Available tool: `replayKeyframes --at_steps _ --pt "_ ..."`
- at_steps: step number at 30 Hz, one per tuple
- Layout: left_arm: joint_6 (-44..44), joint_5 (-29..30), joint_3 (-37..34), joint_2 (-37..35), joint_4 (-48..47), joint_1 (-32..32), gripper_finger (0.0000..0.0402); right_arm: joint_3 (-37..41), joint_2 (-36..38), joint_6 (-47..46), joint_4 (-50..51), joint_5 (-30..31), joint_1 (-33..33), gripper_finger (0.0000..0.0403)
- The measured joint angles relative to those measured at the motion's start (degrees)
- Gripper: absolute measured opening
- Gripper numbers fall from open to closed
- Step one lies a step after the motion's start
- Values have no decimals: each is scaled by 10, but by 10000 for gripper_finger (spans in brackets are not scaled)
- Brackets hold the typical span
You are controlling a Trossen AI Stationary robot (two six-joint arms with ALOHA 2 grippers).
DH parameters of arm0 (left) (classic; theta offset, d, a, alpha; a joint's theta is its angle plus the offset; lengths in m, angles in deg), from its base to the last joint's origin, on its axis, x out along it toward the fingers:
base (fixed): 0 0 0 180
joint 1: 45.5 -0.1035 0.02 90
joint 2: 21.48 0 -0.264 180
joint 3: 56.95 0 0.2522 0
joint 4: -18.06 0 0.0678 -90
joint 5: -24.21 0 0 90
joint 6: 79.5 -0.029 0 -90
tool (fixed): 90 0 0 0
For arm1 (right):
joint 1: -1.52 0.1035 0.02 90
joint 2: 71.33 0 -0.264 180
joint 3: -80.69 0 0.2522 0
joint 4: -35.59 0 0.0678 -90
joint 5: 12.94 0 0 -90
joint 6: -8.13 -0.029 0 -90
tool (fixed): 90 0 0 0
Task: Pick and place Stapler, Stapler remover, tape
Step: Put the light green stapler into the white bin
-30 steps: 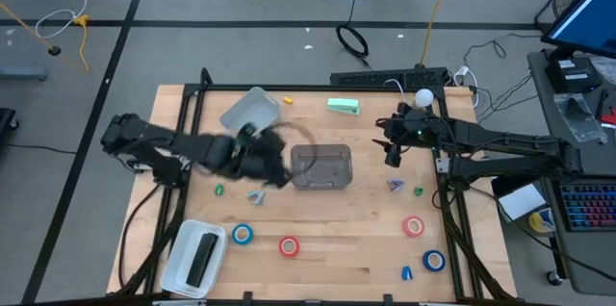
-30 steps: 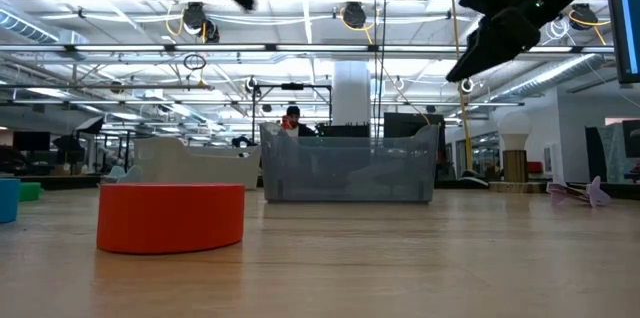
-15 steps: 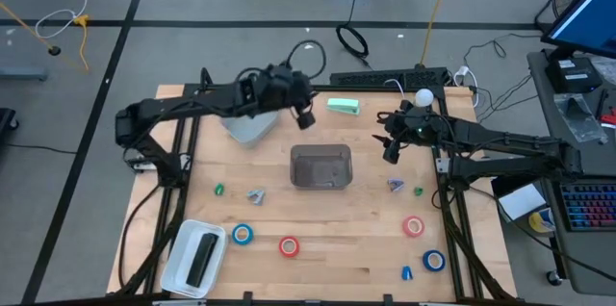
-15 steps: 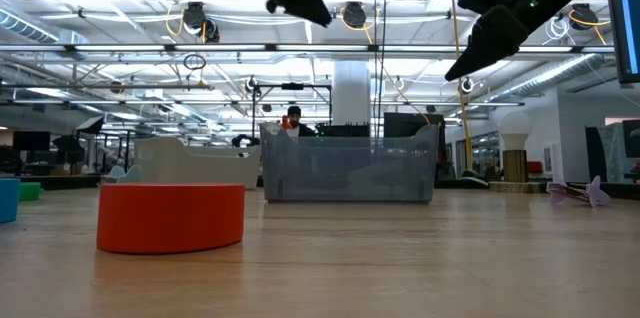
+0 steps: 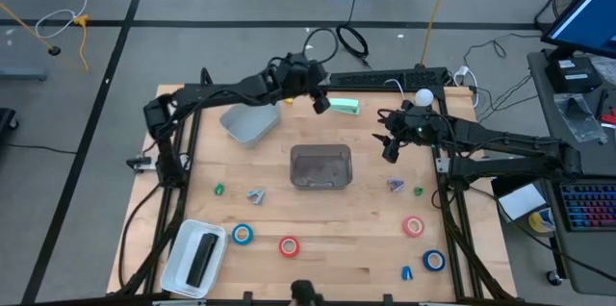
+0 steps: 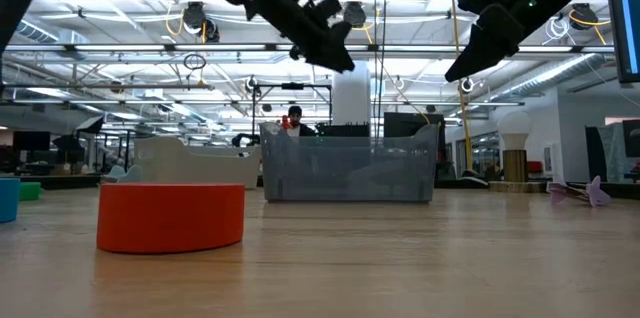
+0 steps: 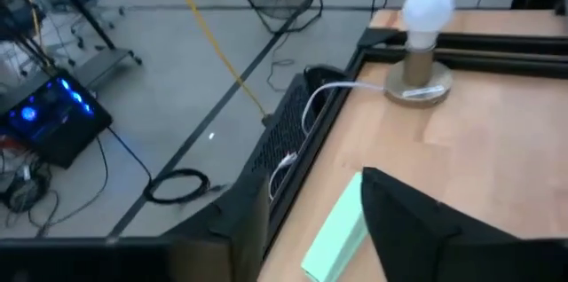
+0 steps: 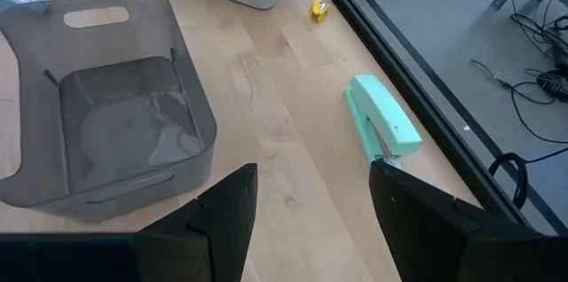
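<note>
A: High view first: our mint-green stapler (image 5: 343, 106) lies flat near the far edge of the surface (image 5: 346, 239), just behind the grey bin (image 5: 321, 166), and the left claw (image 5: 318, 101) hangs right beside its end, not touching it as far as we can see.

B: Is that claw open? From the left wrist view we see one dark finger over the stapler (image 7: 335, 229), and we can tell there is a gap.

A: Agreed, it is about half open. The right claw (image 8: 311, 198) is plainly spread, empty, waiting above the surface to the right of the bin (image 8: 106, 96) and the stapler (image 8: 382, 127).

B: So we judge the step is grasping the stapler. We should line the fingers across its narrow width, straddle the middle, and come down level so it does not skid toward the edge.

A: Then lift clear of the bin's wall before carrying it over.
</note>
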Motion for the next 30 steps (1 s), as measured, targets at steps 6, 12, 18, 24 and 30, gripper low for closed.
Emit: replayKeyframes --at_steps 6,12,18,24,30 --pt "-8 -53 113 88 -55 -17 236 0 0 -13 0 1 0 210" --pt "-43 -100 245 177 -167 -29 232 0 0 -25 2 14 0 210" --pt "-96 -133 310 237 -218 -31 224 0 0 -31 5 14 0 210" --pt "-104 -150 312 265 -225 -30 223 0 0 -58 5 14 0 210" --pt "-113 -167 312 291 -224 -30 223 0 0 -71 4 14 0 210"
